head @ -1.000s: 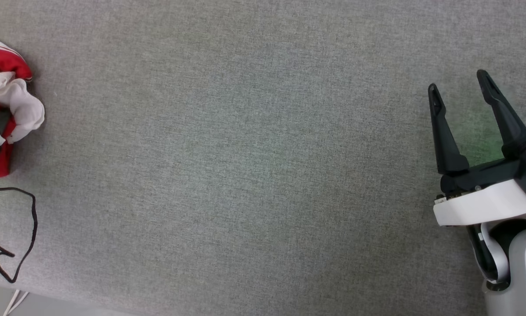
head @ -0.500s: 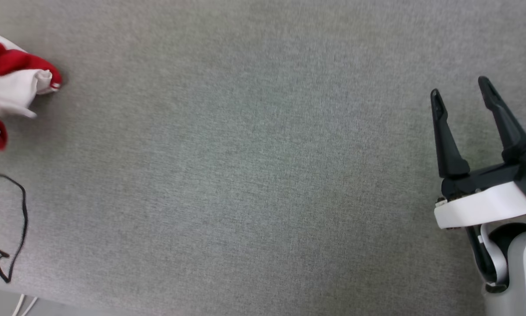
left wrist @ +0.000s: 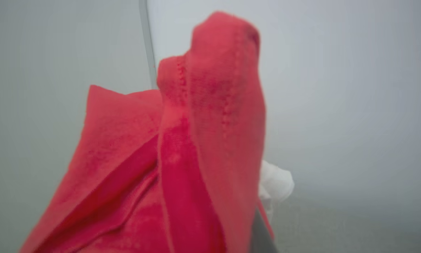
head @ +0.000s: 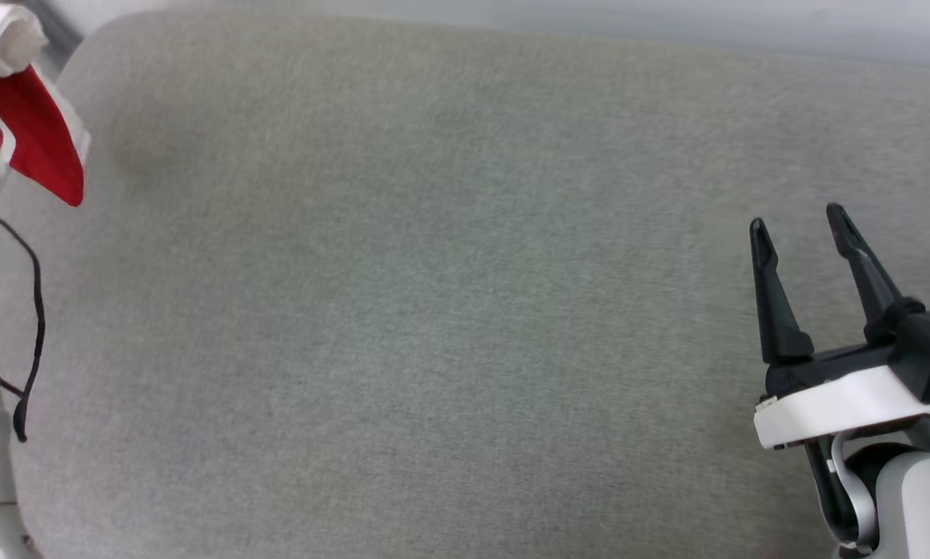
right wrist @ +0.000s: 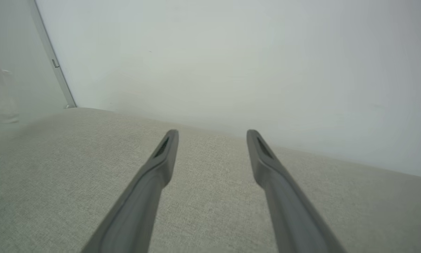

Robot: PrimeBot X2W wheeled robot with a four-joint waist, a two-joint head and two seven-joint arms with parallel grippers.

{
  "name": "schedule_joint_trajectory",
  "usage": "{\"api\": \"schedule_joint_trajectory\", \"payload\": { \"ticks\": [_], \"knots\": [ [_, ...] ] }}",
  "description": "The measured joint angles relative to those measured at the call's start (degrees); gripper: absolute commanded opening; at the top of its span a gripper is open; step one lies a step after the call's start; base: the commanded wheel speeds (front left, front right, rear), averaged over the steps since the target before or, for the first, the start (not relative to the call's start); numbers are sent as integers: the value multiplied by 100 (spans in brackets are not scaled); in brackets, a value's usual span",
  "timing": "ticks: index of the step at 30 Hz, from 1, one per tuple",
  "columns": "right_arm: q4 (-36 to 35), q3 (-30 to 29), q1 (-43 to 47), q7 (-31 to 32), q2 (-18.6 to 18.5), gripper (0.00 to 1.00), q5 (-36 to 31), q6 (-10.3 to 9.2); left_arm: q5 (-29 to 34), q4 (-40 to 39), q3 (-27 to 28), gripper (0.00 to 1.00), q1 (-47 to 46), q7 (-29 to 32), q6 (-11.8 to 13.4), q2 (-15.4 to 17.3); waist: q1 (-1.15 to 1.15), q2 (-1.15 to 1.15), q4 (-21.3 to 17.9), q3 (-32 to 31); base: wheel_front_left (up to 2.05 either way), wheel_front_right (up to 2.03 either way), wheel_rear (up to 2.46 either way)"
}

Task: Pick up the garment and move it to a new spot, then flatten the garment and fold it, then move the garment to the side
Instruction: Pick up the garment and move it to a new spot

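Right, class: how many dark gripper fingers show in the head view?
2: both on the right gripper, lower right, spread apart. Others may be hidden by the garment, upper left.

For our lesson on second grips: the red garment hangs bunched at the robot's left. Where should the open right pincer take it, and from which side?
On the garment, probably its lowest red corner: it tapers to a free point clear of the bunched white cloth above. The right pincer should cross the cushion from the robot's right, jaws astride that corner.
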Motion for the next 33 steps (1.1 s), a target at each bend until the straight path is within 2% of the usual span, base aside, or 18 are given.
{"api": "schedule_joint_trajectory", "payload": {
  "ticks": [5, 13, 19, 25, 30, 33],
  "knots": [
    [40, -56, 159, -23, 36, 100, 9, 0, 79, -553, -237, 0, 146, -246, 18, -321, 0, 0, -368, -265, 0, 0, 0],
    [91, -121, 363, -27, 54, 100, 219, 0, 23, -1660, -859, 0, 794, -129, -82, -1061, 0, 0, -1100, -510, 0, 0, 0],
    [98, -182, 375, -103, 57, 100, 358, 0, 85, -2243, -1623, 0, 1364, 7, -215, -1585, 0, 0, -1675, -520, 0, 0, 0],
    [149, -152, 382, -154, 57, 100, 421, 0, 64, -2202, -2503, 0, 2201, 151, -359, -1919, 0, 0, -2095, -411, 0, 0, 0],
    [230, -127, 383, -226, 57, 100, 522, 0, 20, -1948, -2944, 0, 2995, 250, -377, -1967, 0, 0, -2269, -289, 0, 0, 0],
    [299, -53, 374, -269, 58, 100, 555, 0, 11, -1796, -3096, 0, 3418, 281, -302, -1995, 0, 0, -2295, -233, 0, 0, 0]
  ]
}}
